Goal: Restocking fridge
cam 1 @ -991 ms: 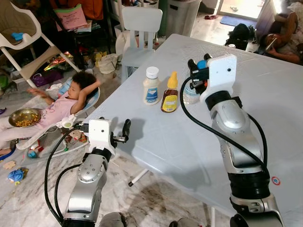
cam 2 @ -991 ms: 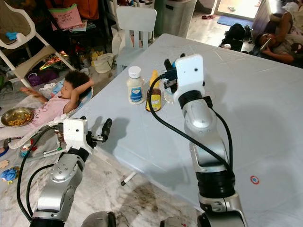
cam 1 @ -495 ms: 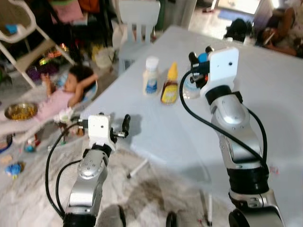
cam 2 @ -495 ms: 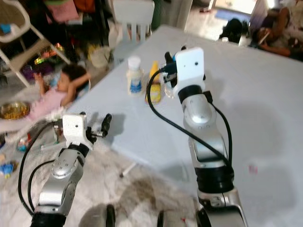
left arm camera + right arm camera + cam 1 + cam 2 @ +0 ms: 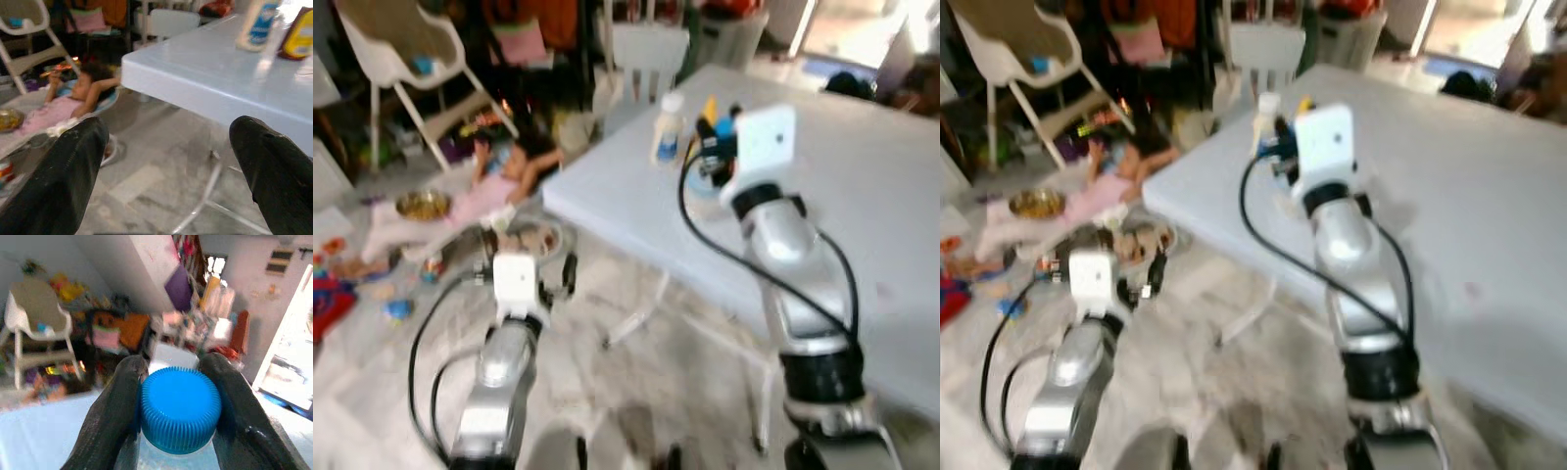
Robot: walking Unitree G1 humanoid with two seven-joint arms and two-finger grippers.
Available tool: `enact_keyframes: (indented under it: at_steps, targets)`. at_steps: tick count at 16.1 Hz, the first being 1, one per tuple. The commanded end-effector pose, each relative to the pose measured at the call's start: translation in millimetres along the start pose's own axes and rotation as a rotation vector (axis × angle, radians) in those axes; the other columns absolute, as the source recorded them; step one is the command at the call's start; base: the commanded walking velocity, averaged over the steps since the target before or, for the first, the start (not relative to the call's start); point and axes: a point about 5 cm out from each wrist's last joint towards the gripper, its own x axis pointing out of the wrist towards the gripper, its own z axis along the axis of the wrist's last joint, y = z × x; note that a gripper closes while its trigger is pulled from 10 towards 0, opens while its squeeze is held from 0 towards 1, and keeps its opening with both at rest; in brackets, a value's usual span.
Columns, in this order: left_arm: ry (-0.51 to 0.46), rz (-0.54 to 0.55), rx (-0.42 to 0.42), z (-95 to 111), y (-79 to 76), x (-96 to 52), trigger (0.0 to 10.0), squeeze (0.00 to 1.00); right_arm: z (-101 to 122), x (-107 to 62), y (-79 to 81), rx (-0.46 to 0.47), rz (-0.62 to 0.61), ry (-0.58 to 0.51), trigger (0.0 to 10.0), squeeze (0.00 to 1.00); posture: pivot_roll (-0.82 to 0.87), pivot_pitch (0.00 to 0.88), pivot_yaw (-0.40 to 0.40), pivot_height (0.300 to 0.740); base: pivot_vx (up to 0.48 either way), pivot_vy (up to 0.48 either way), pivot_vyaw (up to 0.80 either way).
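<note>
Two arms appear in the blurred left eye view: the right claw is raised over the desk, the left claw low beside it. Left wrist view: fingers spread wide, holding nothing. Right wrist view: fingers pinching the blue-capped bottle.

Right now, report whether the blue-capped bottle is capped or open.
Capped. The ribbed blue cap sits on the bottle, with the right gripper closed around its neck.
</note>
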Motion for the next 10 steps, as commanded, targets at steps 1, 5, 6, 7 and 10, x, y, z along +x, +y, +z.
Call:
enact_keyframes:
  at_steps: [1, 5, 6, 7, 10]
  targets:
    - [-0.018, -0.008, 0.006, 4, -1.6, 1.3, 10.0, 0.0, 13, 3.1, -3.4, -0.005, -0.014, -0.058, 10.0, 0.0, -0.03, 0.0, -0.046, 0.74, -0.315, 0.0, 0.0]
    - [-0.022, -0.003, 0.003, 4, -2.0, 1.5, 10.0, 0.0, 13, 4.7, -1.5, -0.009, -0.007, -0.063, 10.0, 0.0, -0.03, 0.0, -0.049, 0.74, -0.304, 0.0, 0.0]
    - [-0.02, -0.004, 0.004, 3, -1.9, 0.9, 10.0, 0.0, 11, 4.8, 0.6, 0.001, 0.004, -0.053, 10.0, 0.0, -0.03, 0.0, -0.049, 0.74, -0.307, 0.0, 0.0]
    - [-0.018, -0.004, 0.005, 2, -1.6, 0.2, 10.0, 0.0, 10, 4.7, 2.3, 0.012, 0.01, -0.045, 10.0, 0.0, -0.03, 0.0, -0.047, 0.74, -0.3, 0.0, 0.0]
    - [-0.004, 0.042, 0.02, -5, 6.9, -4.5, 10.0, 0.0, -21, -7.3, 8.6, 0.064, 0.049, 0.051, 10.0, 0.0, -0.01, 0.0, -0.046, 0.74, 0.0, 0.0, 0.0]
